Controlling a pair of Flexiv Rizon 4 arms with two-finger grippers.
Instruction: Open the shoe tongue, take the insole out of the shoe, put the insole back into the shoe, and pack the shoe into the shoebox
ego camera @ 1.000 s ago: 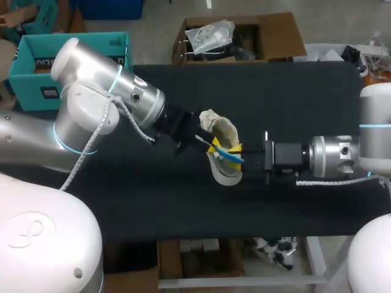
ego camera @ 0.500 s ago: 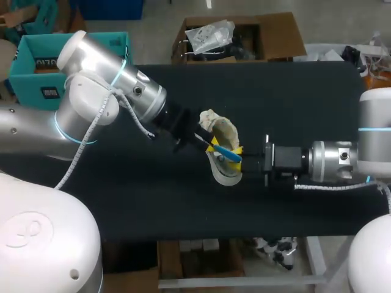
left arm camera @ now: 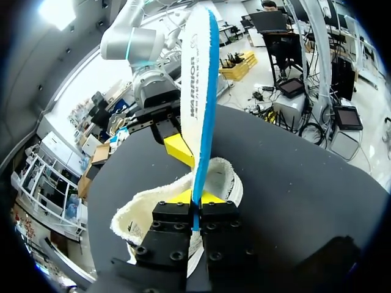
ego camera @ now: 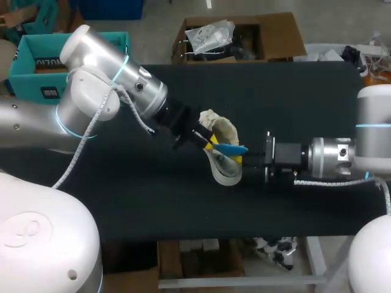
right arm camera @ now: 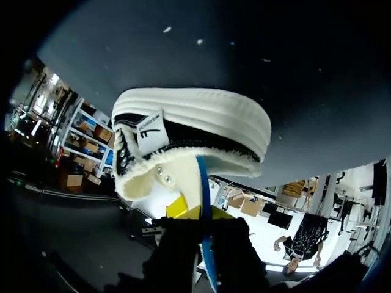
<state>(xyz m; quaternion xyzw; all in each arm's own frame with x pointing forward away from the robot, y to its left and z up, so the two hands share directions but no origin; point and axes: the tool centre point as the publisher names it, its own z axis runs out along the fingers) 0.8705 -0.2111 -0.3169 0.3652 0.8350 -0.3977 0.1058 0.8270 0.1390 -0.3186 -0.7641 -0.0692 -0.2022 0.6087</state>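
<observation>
Insole clamped in left claw

Black table with cream shoe on it

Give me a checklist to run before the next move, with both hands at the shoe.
1. Left hand shut on the insole's edge: ok.
2. Insole flat, not folded: ok; it reaches from the left hand toward the right hand.
3. Insole fully clear of the shoe: cannot tell; the left hand hides its lower end.
4. Right hand's grip: ok; it is shut on the insole.
5. Shoe resting on the table: ok.
</observation>
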